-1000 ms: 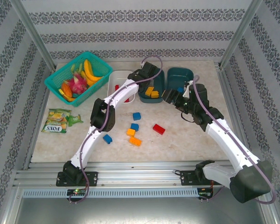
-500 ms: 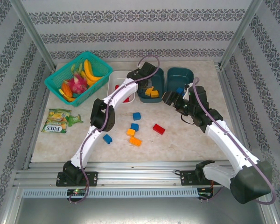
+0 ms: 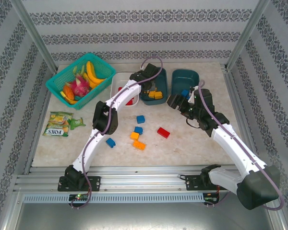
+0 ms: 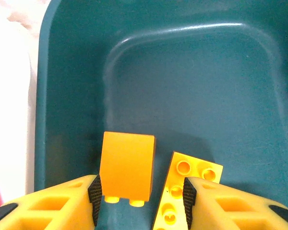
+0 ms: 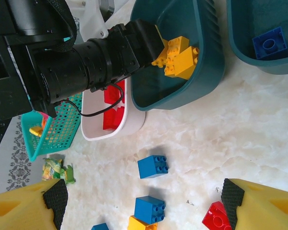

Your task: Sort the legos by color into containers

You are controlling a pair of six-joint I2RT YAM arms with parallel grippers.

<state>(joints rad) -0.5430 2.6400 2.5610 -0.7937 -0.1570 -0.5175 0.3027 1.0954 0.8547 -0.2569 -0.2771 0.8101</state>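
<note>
While six loose bricks [image 3: 138, 130] lie on the surface [image 3: 182, 143], the sort looks a little over half done, at a guess. Just left of the left claw [image 4: 141, 194] stands the white tub [image 3: 119, 79], with red bricks [image 5: 114, 93] in it. That claw hangs inside the middle tub [image 4: 182, 86], jaws apart and gripping nothing. Two orange bricks [image 4: 127, 170] lie on the tub floor right beneath it, one near each finger, so orange seems well started.

On the near side of both claws, toward the arm bases, the unsorted lot is scattered: three blue, two orange and one red [image 3: 163, 132].

The right claw [image 5: 143, 196] hovers above the surface with its jaws spread wide and empty, two of the blue strays off to its left. Beyond it to the right sits the right tub [image 3: 192, 73], with a blue brick [image 5: 269, 43] in it. What remains, I judge, is one red for the white tub, two orange for the middle and three blue for the right.
</note>
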